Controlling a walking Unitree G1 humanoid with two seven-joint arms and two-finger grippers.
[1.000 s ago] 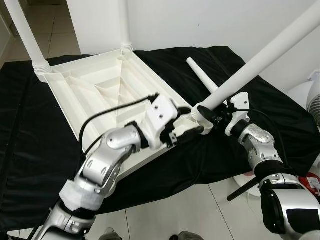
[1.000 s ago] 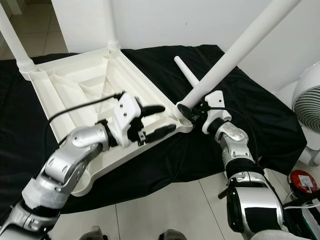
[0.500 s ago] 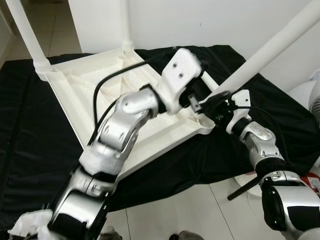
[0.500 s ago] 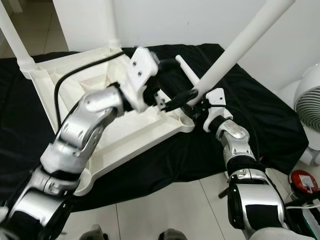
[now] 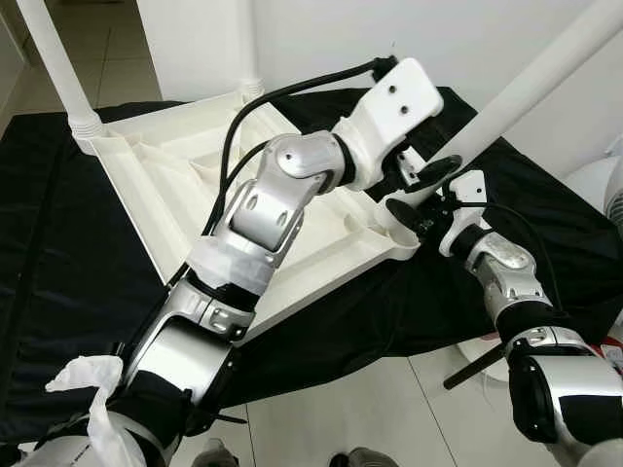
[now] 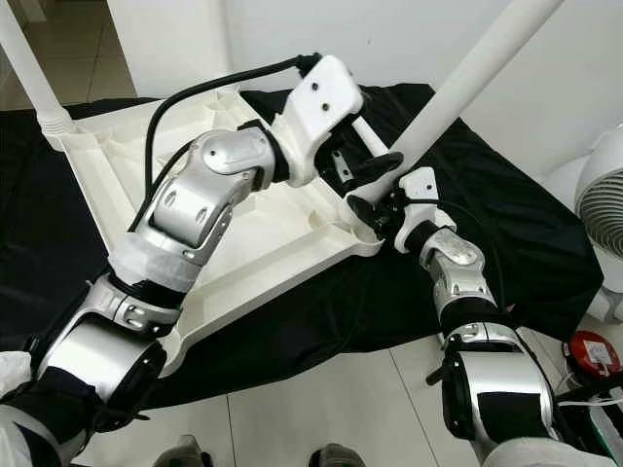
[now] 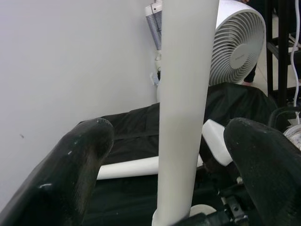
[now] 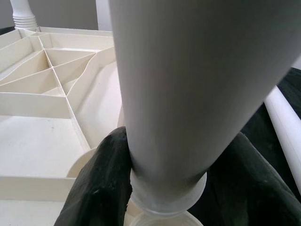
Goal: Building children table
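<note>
A white table leg [image 5: 531, 83] stands slanted over the near corner socket [image 5: 399, 216] of an upturned white children's table top [image 5: 185, 185], its lower end at the socket's mouth. The right gripper [image 6: 375, 209] pinches that lower end, its black fingers [image 8: 101, 181] pressed against the leg on both sides just above the collar. The left gripper [image 5: 428, 175] reaches across the table top from the robot's left, its two fingers [image 7: 75, 165] spread wide on either side of the same leg a little higher up, with a gap visible between each pad and the white tube. The table top lies underside up on a black cloth [image 5: 58, 292], showing moulded ribs that divide it into triangular cells. Two more legs [image 5: 58, 68] already stand upright in the far corner sockets. A fourth leg [image 6: 362, 131] lies loose on the cloth beyond the grippers. A white fan [image 6: 599, 195] stands on the tiled floor [image 5: 370, 409] at the robot's right, near the wall [image 5: 321, 49].
</note>
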